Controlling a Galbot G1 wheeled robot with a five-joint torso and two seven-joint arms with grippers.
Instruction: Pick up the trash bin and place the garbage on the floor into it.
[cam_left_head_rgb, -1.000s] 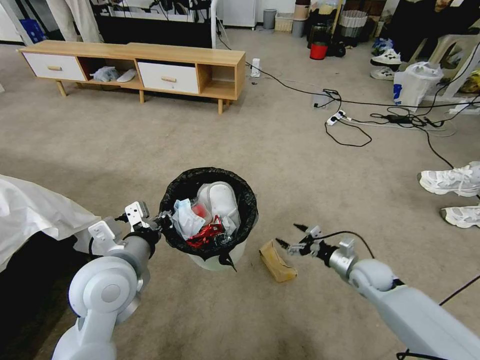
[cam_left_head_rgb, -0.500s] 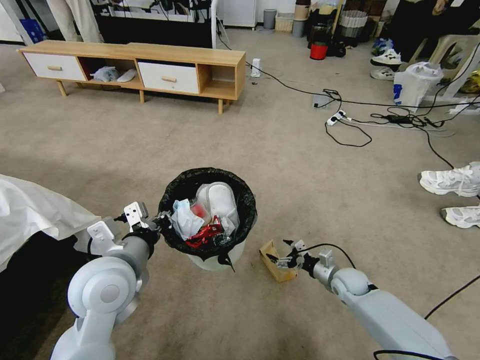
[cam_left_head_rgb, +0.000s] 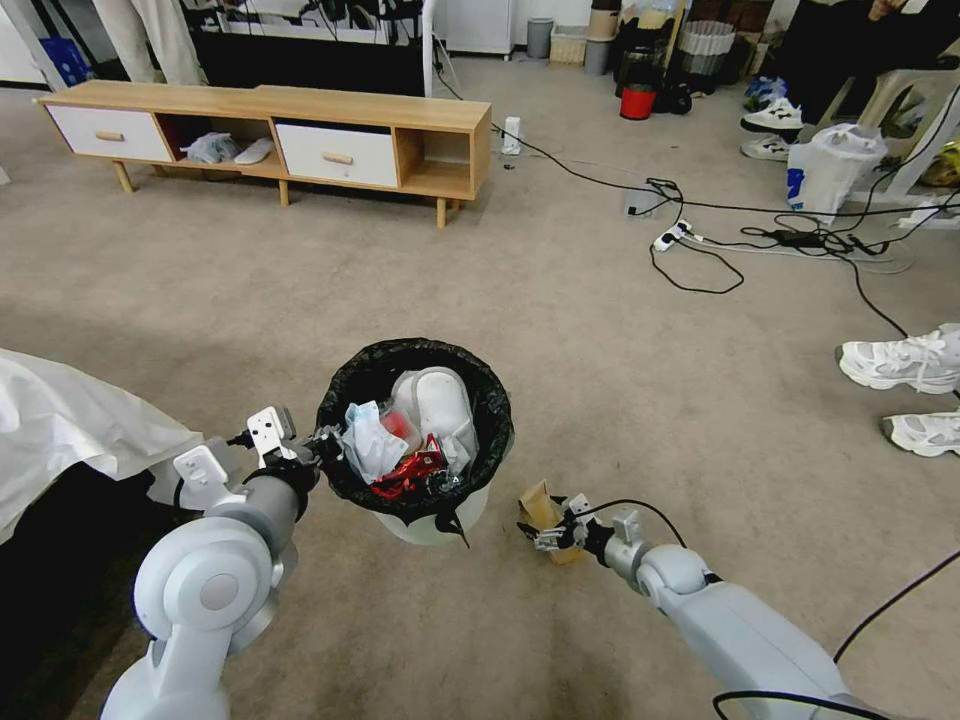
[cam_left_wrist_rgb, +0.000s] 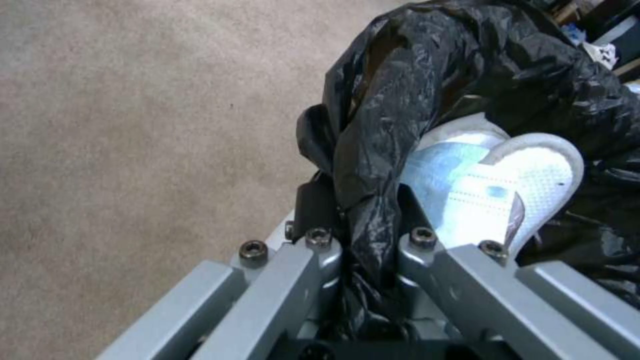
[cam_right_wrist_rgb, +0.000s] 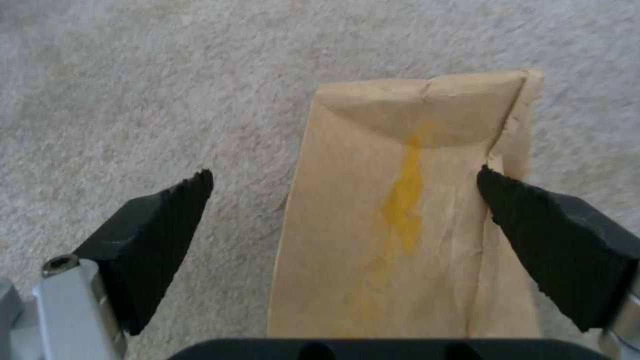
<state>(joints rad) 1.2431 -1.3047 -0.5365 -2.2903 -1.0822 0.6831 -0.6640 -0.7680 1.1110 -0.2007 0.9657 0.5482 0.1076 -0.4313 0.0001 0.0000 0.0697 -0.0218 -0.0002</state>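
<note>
Bin (cam_left_head_rgb: 432, 520) sits at roughly 6 o'clock from the middle of the head view, white body under a crinkled black liner (cam_left_head_rgb: 350, 400) folded over its rim. Left gripper (cam_left_head_rgb: 318, 442) is at the bin's 9 o'clock edge, clenched on the liner-covered rim; in the left wrist view its fingers (cam_left_wrist_rgb: 313, 210) pinch a black fold of liner (cam_left_wrist_rgb: 387, 125) between them. Inside the bin: pale blue face mask (cam_left_head_rgb: 365, 437) near the 9 o'clock side, also showing just past the pinched liner in the left wrist view (cam_left_wrist_rgb: 467, 185), red wrapper (cam_left_head_rgb: 412, 468) toward 6 o'clock, white shoe (cam_left_head_rgb: 437, 402) toward 12–1 o'clock. Cardboard piece (cam_left_head_rgb: 540, 503) lies on the carpet (cam_left_head_rgb: 600, 350) at the bin's 4 o'clock, just beside it, not touching. Right gripper (cam_left_head_rgb: 548, 533) is low over that cardboard, released, jaws spread. Right wrist view: brown cardboard (cam_right_wrist_rgb: 407, 210) with a yellow streak lies flat between the black fingertips (cam_right_wrist_rgb: 160, 220); one tip is at the cardboard's edge, the other stands clear of it over bare carpet (cam_right_wrist_rgb: 133, 100). White sneakers (cam_left_head_rgb: 900, 362) at 3 o'clock, well apart; cables (cam_left_head_rgb: 700, 285) strewn at 1–2 o'clock; low wooden cabinet (cam_left_head_rgb: 300, 105) at 11 o'clock, far off.
</note>
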